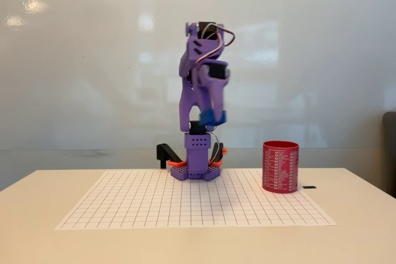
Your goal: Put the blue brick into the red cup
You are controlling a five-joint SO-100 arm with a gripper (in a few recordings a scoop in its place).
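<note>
Carrying step, I judge — gripper (210, 117) pinches the brick (210, 117) aloft (arm folded); next, swing toward four o'clock over the cup (280, 166).

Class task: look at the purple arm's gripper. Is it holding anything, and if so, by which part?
The gripper holds the blue brick up above the arm's base, left of the red cup. The fingers hide much of the brick, so the gripped part cannot be told.

Below the raised gripper (209, 114), the gridded mat (154, 205) on the bench (37, 196) lies open; only the red cup (280, 166) stands low to its right.
</note>
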